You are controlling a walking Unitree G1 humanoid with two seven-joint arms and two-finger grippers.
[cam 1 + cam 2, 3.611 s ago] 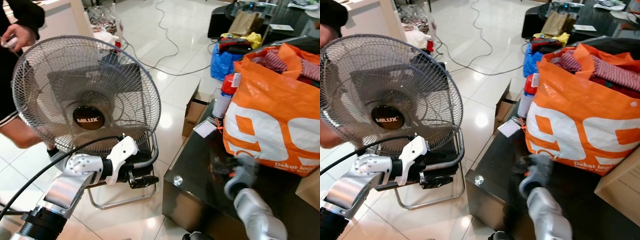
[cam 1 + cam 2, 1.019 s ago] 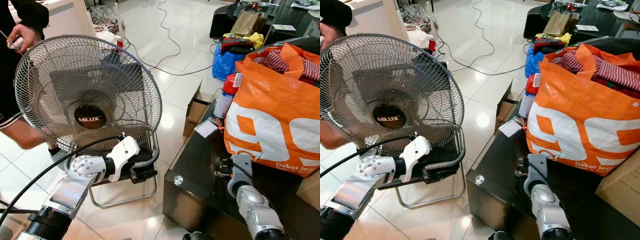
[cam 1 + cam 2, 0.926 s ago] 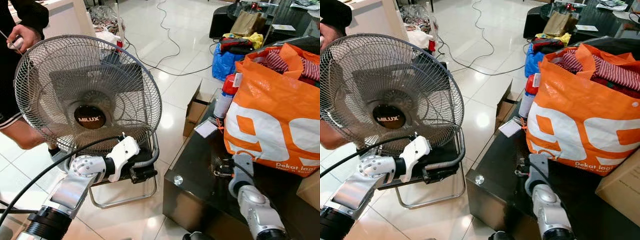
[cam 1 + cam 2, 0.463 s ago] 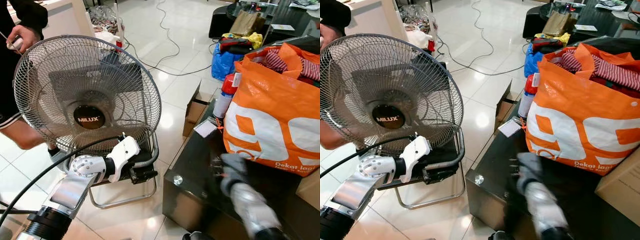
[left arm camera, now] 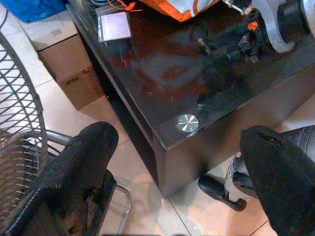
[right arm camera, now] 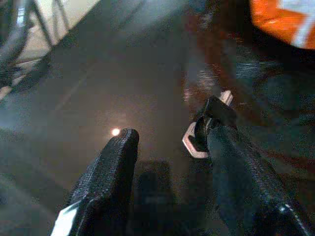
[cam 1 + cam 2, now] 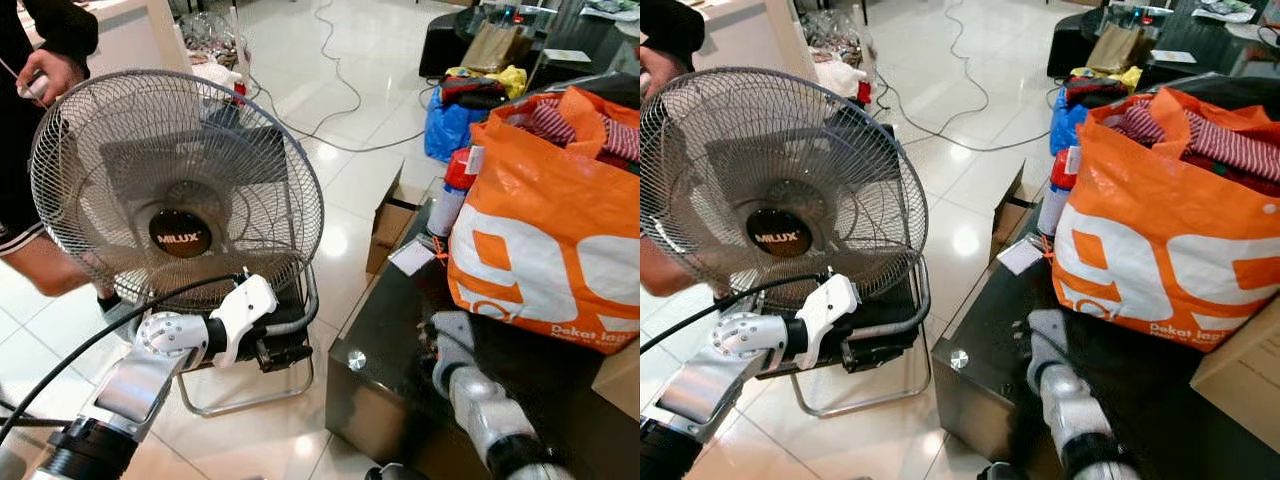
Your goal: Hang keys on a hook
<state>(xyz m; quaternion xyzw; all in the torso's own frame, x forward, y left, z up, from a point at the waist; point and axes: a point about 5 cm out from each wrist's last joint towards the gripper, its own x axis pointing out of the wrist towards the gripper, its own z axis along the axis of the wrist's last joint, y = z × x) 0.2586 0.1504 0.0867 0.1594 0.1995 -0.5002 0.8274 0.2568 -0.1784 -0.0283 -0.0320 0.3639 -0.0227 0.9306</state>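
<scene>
Right hand (image 6: 170, 162) has dropped back toward the table (image 7: 390, 310) edge, fingers parted, nothing gripped. Keys (image 6: 204, 130) lie on the dark tabletop against one fingertip, not yet picked. Left hand (image 5: 179, 167) hangs wide open by the fan (image 7: 178, 180).

I see bare dark counter (image 7: 395, 300) at lower centre, hemmed by the orange bag (image 7: 545, 240) right and fan (image 7: 175, 180) left.

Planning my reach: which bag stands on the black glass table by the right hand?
The large orange plastic bag stuffed with clothes. The blue bag sits on the floor behind it, and the brown paper bag is farther back.
</scene>
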